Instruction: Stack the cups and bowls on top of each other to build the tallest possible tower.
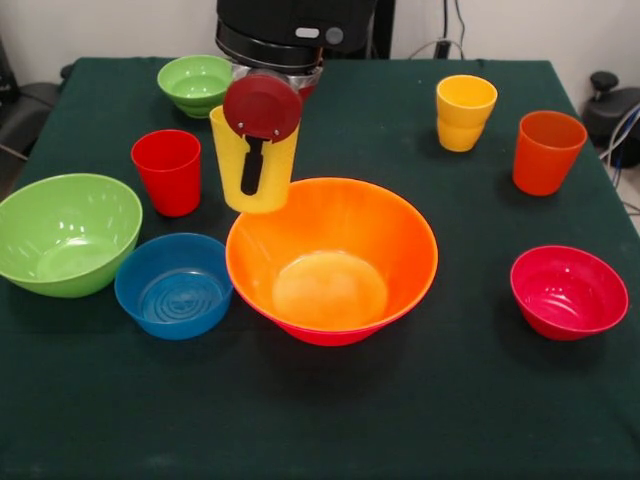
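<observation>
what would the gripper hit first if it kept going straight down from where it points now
Likely the table, or the far rim of the large orange bowl. The gripper, shut on a yellow cup, hangs just behind that bowl; depth is unclear from this view.

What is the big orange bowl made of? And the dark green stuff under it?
The big orange bowl looks like shiny plastic: light glints off its smooth inside, and it glows a little where light comes through. The dark green cover looks like soft cloth, dull with no shine, probably felt.
</observation>
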Controlling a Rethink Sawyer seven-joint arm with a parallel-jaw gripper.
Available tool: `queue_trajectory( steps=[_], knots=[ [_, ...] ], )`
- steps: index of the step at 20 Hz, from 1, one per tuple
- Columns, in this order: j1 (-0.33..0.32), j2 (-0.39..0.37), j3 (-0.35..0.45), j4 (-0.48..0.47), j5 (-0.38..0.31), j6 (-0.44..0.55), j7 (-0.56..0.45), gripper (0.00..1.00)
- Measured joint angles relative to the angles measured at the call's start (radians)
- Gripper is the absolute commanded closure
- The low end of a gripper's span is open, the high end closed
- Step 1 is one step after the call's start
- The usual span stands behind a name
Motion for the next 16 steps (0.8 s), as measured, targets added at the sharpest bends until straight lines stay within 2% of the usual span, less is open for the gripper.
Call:
queue_trajectory(
  steps=[16],
  knots=[
    [0.000,0.008,0.013,0.000,0.000,0.000,0.000,1.00]
  ],
)
